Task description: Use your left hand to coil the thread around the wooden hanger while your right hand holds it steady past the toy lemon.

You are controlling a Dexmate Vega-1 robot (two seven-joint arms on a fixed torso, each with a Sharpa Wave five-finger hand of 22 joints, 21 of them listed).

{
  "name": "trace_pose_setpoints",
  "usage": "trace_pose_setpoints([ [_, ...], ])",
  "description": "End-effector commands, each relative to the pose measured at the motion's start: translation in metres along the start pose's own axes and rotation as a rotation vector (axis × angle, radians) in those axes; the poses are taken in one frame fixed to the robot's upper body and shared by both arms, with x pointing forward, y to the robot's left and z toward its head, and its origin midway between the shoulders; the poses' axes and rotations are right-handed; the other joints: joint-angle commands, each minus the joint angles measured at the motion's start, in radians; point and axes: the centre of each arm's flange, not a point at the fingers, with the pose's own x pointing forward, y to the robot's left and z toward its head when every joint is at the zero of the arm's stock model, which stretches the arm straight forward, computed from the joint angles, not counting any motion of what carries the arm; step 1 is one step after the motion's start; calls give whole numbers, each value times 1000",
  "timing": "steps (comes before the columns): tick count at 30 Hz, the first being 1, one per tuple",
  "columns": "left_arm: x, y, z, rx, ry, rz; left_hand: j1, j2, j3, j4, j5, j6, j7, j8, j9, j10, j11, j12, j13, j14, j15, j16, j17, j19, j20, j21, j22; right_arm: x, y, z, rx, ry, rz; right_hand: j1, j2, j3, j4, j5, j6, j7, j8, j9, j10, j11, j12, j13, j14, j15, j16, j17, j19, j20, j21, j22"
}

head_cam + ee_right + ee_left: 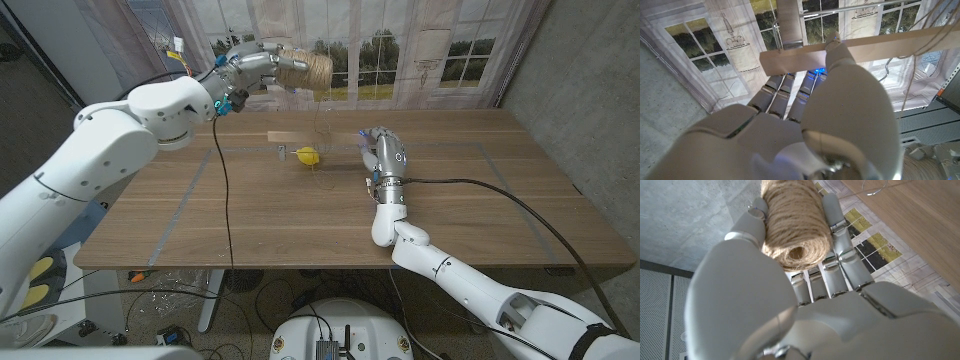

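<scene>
My left hand (252, 66) is raised above the table's far edge and grips a spool of brown twine (306, 68); in the left wrist view the fingers wrap around the spool (796, 225). A thin thread (318, 120) drops from the spool toward the yellow toy lemon (307, 156) on the table. To the right of the lemon, my right hand (386, 156) stands with fingers up. In the right wrist view its fingers (790, 95) hold the light wooden hanger bar (880, 44), with thread strands (914, 65) crossing the bar. The hanger is visible in the head view.
A black cable (226, 190) hangs from my left arm across the table's left part. Another cable (490, 192) runs over the wooden table (480, 240) to my right wrist. A printed window backdrop (400, 50) stands behind the far edge.
</scene>
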Motion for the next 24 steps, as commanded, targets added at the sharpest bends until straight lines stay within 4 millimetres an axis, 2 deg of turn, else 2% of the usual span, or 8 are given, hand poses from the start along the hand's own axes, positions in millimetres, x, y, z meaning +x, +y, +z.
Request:
trace_pose_setpoints([
  [1, -23, -18, -19, 4, 39, -55, 238, 254, 38, 31, 6, 59, 51, 5, 75, 46, -43, 45, 152, 206, -259, 4, 5, -6, -61, 6, 0, 17, -8, -12, -16, 95, -22, 33, 53, 2, 9, 6, 91, -44, 4, 22, -3, -6, 5, 6, 11, -175, 0, 3, -2, 4, 7, 2],
  [8, -39, -20, -32, 37, 102, -34, 236, 255, 38, 32, 6, 61, 44, 6, 77, 47, -49, 46, 154, 206, -259, 3, 6, -8, -60, 7, 0, 18, -18, -20, -27, 140, -68, 32, 53, 1, 9, 6, 92, -43, 4, 22, -1, -6, 6, 7, 12, -175, -2, 3, -2, 7, 9, 2],
  [15, -45, -27, -46, 44, 145, -58, 234, 254, 37, 32, 5, 60, 45, 5, 77, 47, -49, 44, 154, 206, -260, 3, 7, -10, -59, 7, -1, 17, -29, -31, -51, 184, -102, 32, 52, 1, 10, 6, 91, -44, 4, 22, -1, -5, 5, 6, 12, -175, -3, 4, -3, 7, 10, 2],
  [24, -45, -36, -48, 204, 193, -60, 235, 254, 38, 31, 5, 60, 45, 3, 75, 47, -49, 43, 154, 205, -261, 2, 7, -11, -58, 7, 0, 12, -43, -42, -80, 229, -124, 31, 53, 0, 10, 6, 90, -44, 4, 22, -1, -5, 5, 7, 11, -173, -5, 3, -5, 8, 11, 2],
])
